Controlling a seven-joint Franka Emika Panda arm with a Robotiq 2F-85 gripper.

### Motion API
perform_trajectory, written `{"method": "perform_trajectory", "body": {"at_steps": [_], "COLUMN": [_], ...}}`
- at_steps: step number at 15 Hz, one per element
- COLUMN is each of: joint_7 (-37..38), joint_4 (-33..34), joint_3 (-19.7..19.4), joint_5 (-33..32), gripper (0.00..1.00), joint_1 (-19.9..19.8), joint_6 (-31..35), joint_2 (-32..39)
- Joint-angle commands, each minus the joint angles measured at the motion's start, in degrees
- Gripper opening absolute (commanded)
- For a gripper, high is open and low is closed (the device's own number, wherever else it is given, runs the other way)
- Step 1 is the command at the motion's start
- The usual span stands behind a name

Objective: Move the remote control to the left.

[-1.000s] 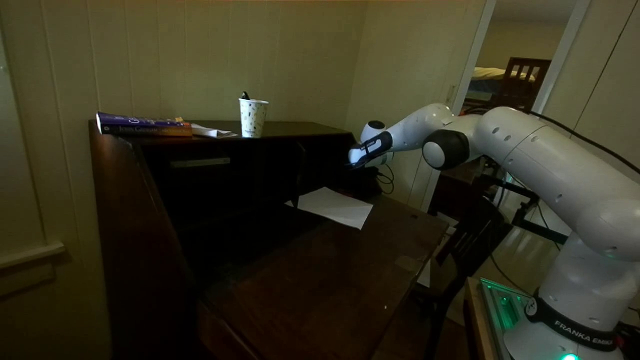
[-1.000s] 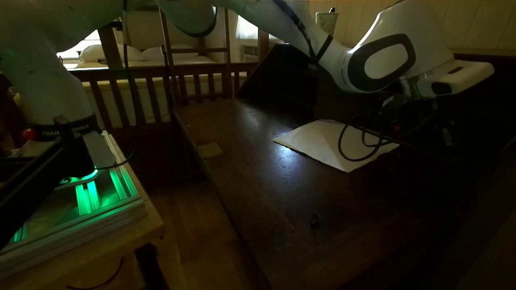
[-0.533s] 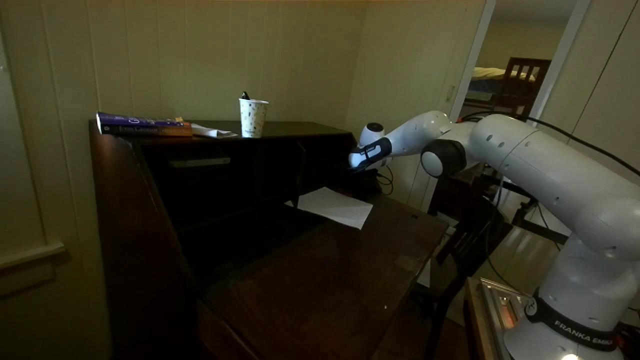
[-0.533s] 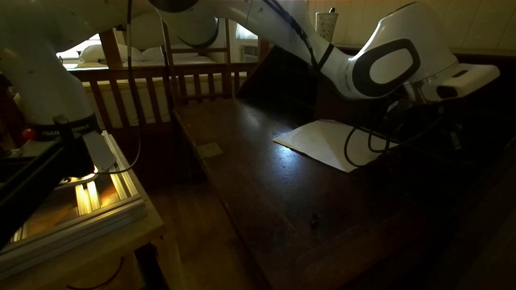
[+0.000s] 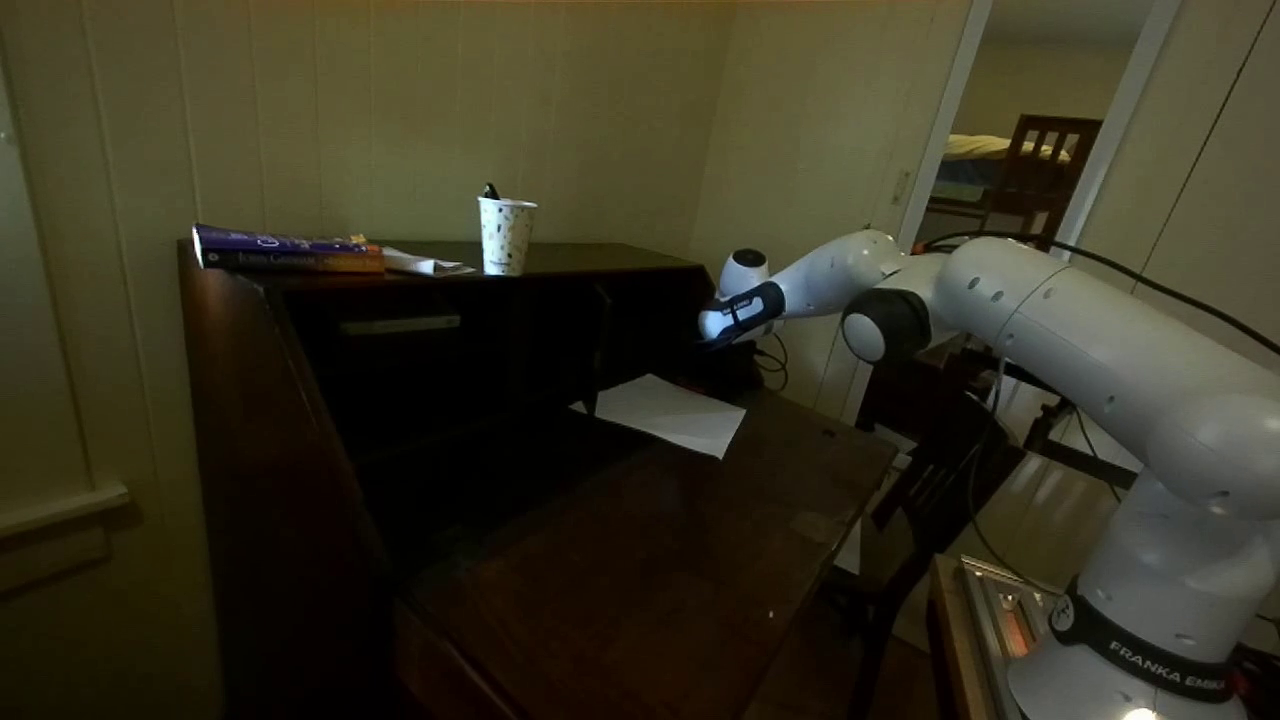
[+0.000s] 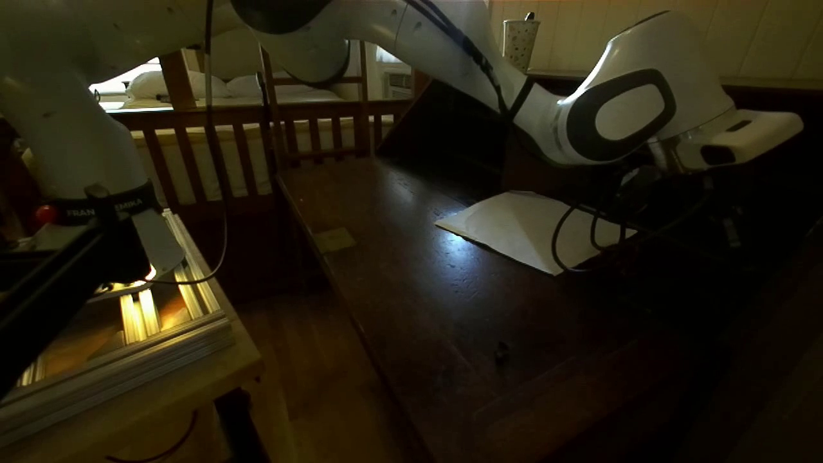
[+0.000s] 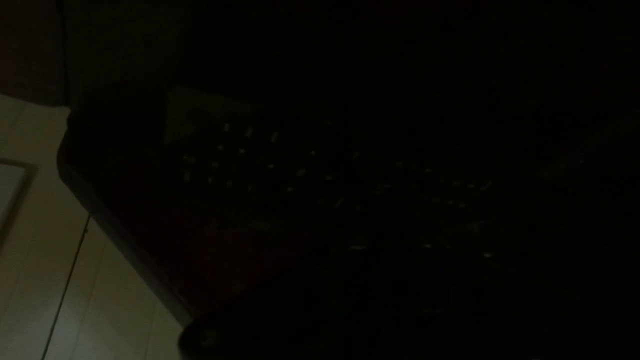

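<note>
The remote control [image 7: 300, 172] is a very dark bar in the wrist view, showing mostly as rows of small pale button glints. It lies near the desk's edge, and its outline is lost in the dark. I cannot make it out in either exterior view. My gripper [image 6: 728, 231] hangs low in the shadow at the back of the desk, beyond the white paper [image 6: 508, 222]. In the wrist view a black rounded part of the gripper shows at the bottom. The fingers are too dark to tell whether they are open or touch the remote.
The dark wooden desk [image 5: 640, 560] has a raised shelf [image 5: 600, 258] at its back. On the shelf stand a patterned white cup [image 5: 507, 238], books [image 5: 290, 250] and crumpled paper [image 5: 425, 263]. An upright divider [image 5: 597, 350] stands beside the paper sheet. Loose cables [image 6: 562, 247] hang from the wrist.
The arm has come down slightly, and its wrist has shifted a little down and right in an exterior view. The base light went from green to white. The paper and cup have not moved.
</note>
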Motion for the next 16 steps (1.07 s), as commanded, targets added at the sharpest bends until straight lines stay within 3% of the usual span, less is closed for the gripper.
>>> {"method": "perform_trajectory", "body": {"at_steps": [1,7,16], "joint_7": [-1.1,-9.7,-16.5], "joint_4": [2.6,-2.0,-8.5], "joint_3": [1.3,4.7,5.4], "joint_5": [0.0,0.7,0.8], "gripper": [0.00,0.00,0.00], "joint_1": [-0.9,-0.8,-0.1], "joint_6": [-4.5,-14.7,-33.9], "joint_2": [0.8,-5.4,-14.0]}}
